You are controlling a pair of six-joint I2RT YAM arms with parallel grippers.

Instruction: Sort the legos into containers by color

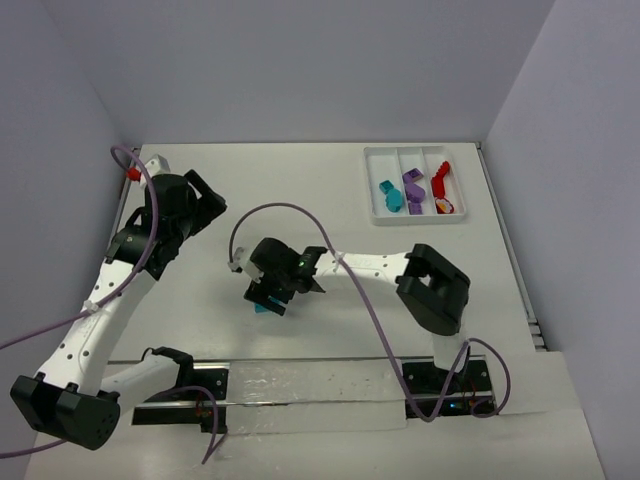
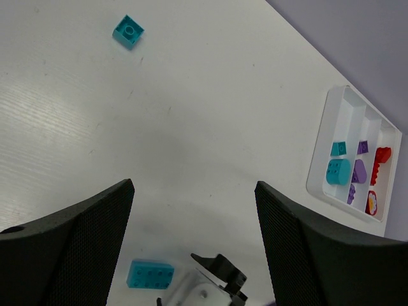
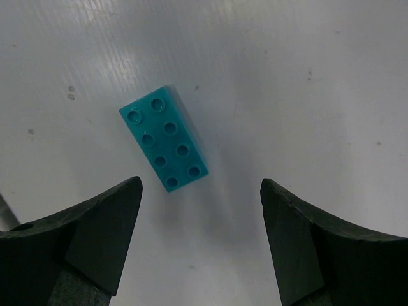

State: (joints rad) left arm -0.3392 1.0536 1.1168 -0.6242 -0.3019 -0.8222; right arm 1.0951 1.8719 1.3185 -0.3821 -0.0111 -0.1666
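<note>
A teal two-by-four lego (image 3: 164, 140) lies flat on the white table. My right gripper (image 3: 201, 185) hovers over it, open and empty, with the brick just ahead of the jaws, nearer the left finger. From above, the gripper (image 1: 268, 296) covers most of that brick (image 1: 263, 309). My left gripper (image 2: 194, 185) is open and empty, held high at the left (image 1: 205, 203). A small teal lego (image 2: 128, 30) lies alone on the table. The white tray (image 1: 372, 190) holds teal pieces (image 1: 390, 195), purple pieces (image 1: 412, 186) and red pieces (image 1: 441, 184) in separate compartments.
The tray stands at the far right, near the right wall. A small red thing (image 1: 131, 173) sits by the left arm at the far left; I cannot tell what it is. Purple cables loop over both arms. The right arm's elbow (image 1: 435, 288) is at mid right.
</note>
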